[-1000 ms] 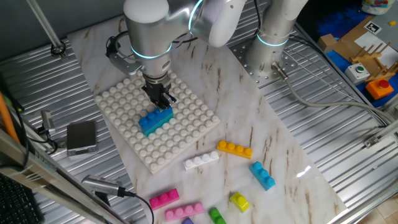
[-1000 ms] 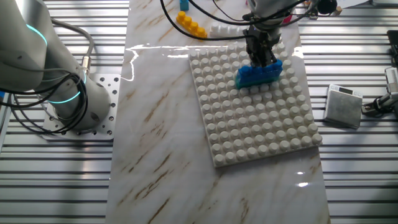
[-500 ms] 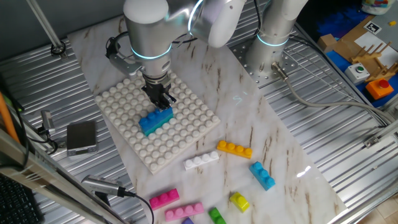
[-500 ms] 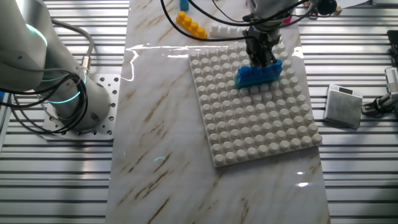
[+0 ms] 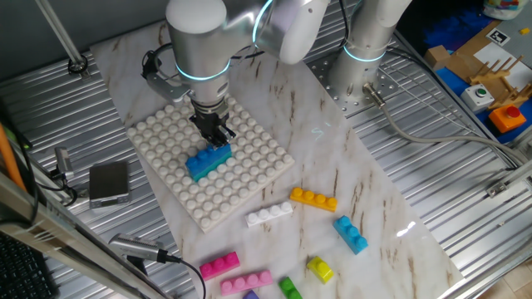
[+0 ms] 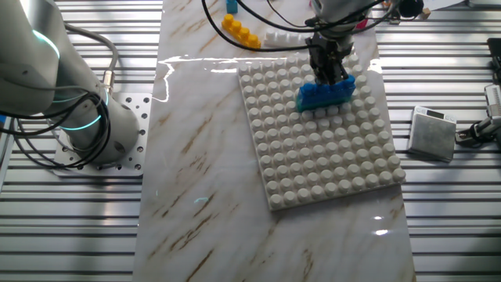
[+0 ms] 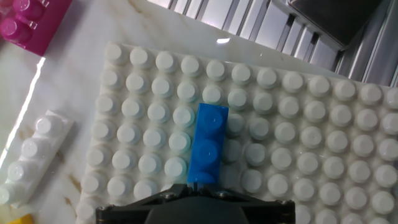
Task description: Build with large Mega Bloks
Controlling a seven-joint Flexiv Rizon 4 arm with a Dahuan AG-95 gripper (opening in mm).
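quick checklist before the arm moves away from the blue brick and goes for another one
1. Blue brick sits on a teal brick on the white baseplate, lined up with the stud rows: ok in the hand view.
2. Brick pressed fully down onto the studs: cannot tell; no view shows its underside.
3. Gripper jaws are around the brick's end: cannot tell, nor whether they clamp it at all.
4. Straight-up retreat path free: ok, nothing stands beside the brick on the plate.
5. Next bricks in view: ok; white brick and orange brick lie loose on the marble by the plate.

Lab bench: ribbed aluminium table [image 5: 465, 208].
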